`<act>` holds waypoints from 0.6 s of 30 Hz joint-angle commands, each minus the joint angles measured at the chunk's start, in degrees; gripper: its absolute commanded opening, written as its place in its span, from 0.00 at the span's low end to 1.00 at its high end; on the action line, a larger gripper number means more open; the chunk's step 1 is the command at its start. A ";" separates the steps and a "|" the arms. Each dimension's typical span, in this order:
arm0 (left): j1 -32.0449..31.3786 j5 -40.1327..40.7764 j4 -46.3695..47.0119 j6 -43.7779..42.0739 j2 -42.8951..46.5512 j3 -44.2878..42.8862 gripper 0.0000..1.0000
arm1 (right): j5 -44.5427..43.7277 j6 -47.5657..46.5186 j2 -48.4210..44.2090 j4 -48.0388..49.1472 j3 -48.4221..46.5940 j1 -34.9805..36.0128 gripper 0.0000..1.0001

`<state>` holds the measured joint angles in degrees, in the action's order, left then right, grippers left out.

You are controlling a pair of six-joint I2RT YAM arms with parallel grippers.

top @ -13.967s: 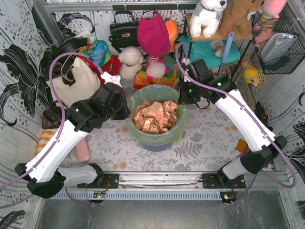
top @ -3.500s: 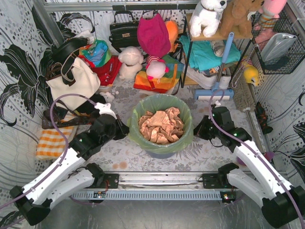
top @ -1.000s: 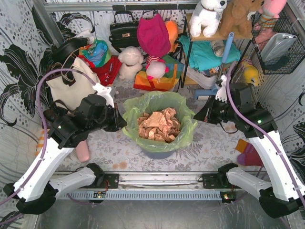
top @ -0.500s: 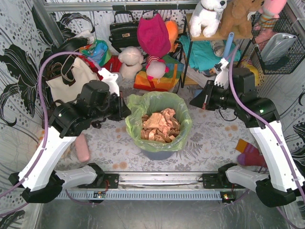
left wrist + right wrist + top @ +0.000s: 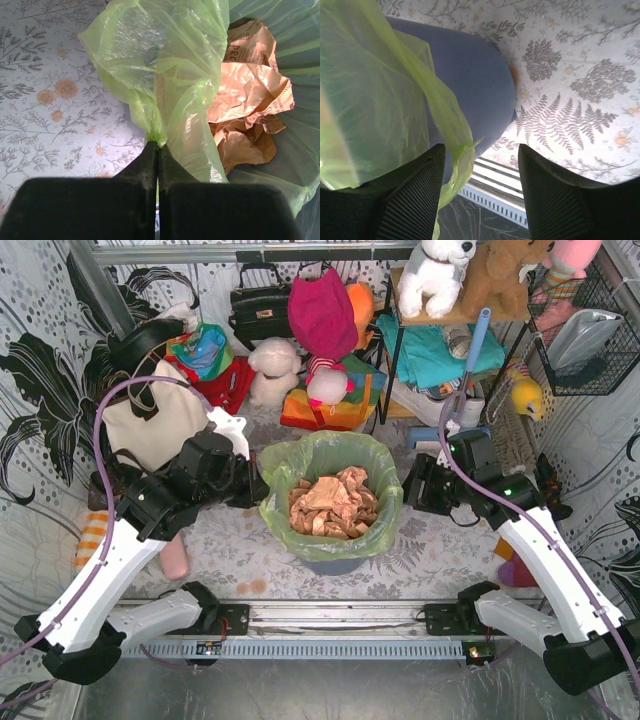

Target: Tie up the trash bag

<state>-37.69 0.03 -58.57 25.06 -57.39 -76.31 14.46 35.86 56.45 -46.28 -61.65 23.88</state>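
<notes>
The trash bag (image 5: 372, 468) is thin light-green plastic lining a blue-grey round bin (image 5: 330, 562), with crumpled brown paper (image 5: 325, 502) inside. My left gripper (image 5: 258, 488) is shut on a gathered pinch of the bag's left rim; in the left wrist view the plastic (image 5: 170, 60) fans up from the closed tips of that gripper (image 5: 158, 147). My right gripper (image 5: 408, 488) sits at the bag's right side, open. In the right wrist view a loose strip of the bag (image 5: 455, 150) hangs between the spread jaws of that gripper (image 5: 481, 155), close to its left finger (image 5: 415, 195) and ungripped, beside the bin wall (image 5: 470, 80).
A cream tote bag (image 5: 160, 425) stands at the back left. Soft toys (image 5: 275, 370) and a shelf rack (image 5: 440, 350) crowd the back. A pink object (image 5: 175, 558) lies at the left and a coloured sock (image 5: 515, 570) at the right. The metal rail (image 5: 330, 618) runs along the near edge.
My right gripper has opened, let go of the bag's right rim and dropped lower beside the bin. The left gripper keeps its pinch and has moved slightly down.
</notes>
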 commanded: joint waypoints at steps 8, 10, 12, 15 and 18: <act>0.77 -1.49 -2.64 1.02 0.12 2.90 0.00 | 9.91 6.15 -0.71 14.17 10.53 0.20 0.48; 0.69 -1.60 -2.71 1.21 0.42 2.78 0.00 | 9.97 6.52 -0.59 14.90 11.82 0.13 0.39; 0.74 -1.59 -2.90 1.45 0.60 2.69 0.00 | 9.82 6.76 -0.99 15.60 12.84 0.15 0.28; 0.73 -1.93 -3.61 1.73 0.77 1.92 0.00 | 8.94 6.29 -2.06 15.19 12.86 0.12 0.07; 0.72 -2.35 -4.94 2.16 1.04 0.06 0.00 | 6.99 4.73 -3.68 12.26 11.05 0.07 0.00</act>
<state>-37.10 -1.04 -57.19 26.96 -56.16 -75.31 22.72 41.69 55.55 -33.54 -49.08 23.88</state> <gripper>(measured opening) 0.007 0.012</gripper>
